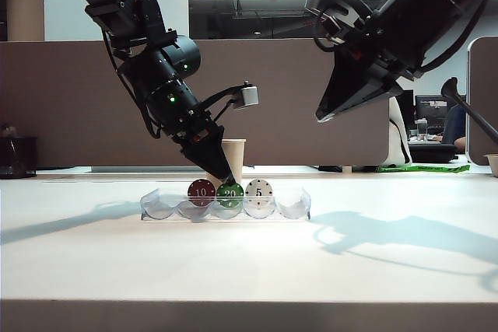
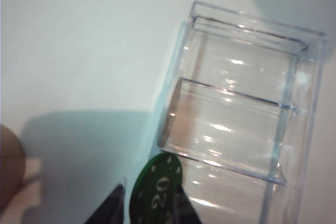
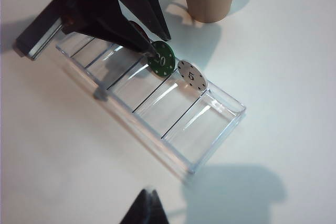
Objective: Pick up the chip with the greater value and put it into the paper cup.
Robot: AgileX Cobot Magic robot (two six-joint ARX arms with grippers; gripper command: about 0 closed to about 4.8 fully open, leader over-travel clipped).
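At centre frame in the exterior view, the left gripper (image 1: 221,173) straddles the round green "20" chip (image 1: 230,192) standing in the clear plastic tray (image 1: 226,206), its jaws partly apart on either side, grip uncertain, tan paper cup (image 1: 234,155) behind, while the right gripper (image 1: 323,117) hovers upper right, opening unreadable.

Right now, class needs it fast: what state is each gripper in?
Left gripper: down at the clear tray, fingers either side of the green 20 chip; grip not certain.
Right gripper: raised above the table, looks shut, empty.
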